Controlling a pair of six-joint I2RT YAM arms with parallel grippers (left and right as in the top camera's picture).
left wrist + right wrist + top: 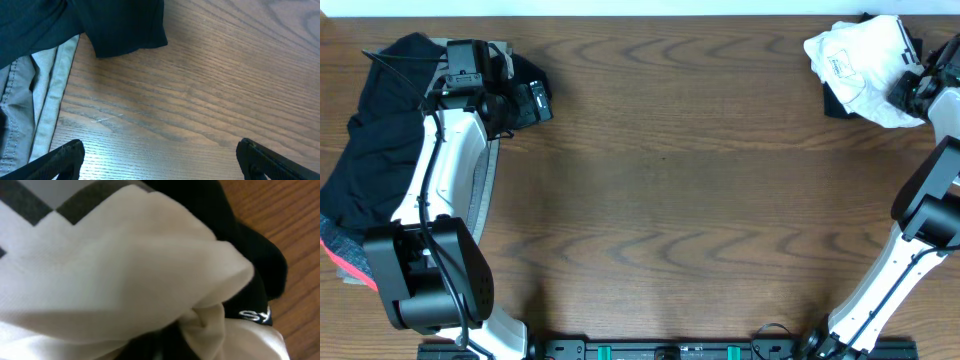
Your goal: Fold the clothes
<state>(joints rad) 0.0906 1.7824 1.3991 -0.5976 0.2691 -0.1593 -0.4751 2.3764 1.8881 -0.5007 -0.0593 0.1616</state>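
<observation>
The left gripper (160,159) is being held wide open and empty over the table (670,170), beside the dark pile (375,150) and grey cloth (30,100). The white shirt (860,62) is lying crumpled on a black garment (250,255) at the far right. There it is bunched around the jaws of the right gripper (910,88), which are nearly closed; whether they are moving cannot be told.

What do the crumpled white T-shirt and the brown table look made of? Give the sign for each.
Crumpled white T-shirt: soft, matte fabric, probably cotton knit; it bunches in rounded folds. Brown table: wood or wood-look laminate, can't tell which; wavy grain lines, with a faint sheen in the left wrist view.
</observation>
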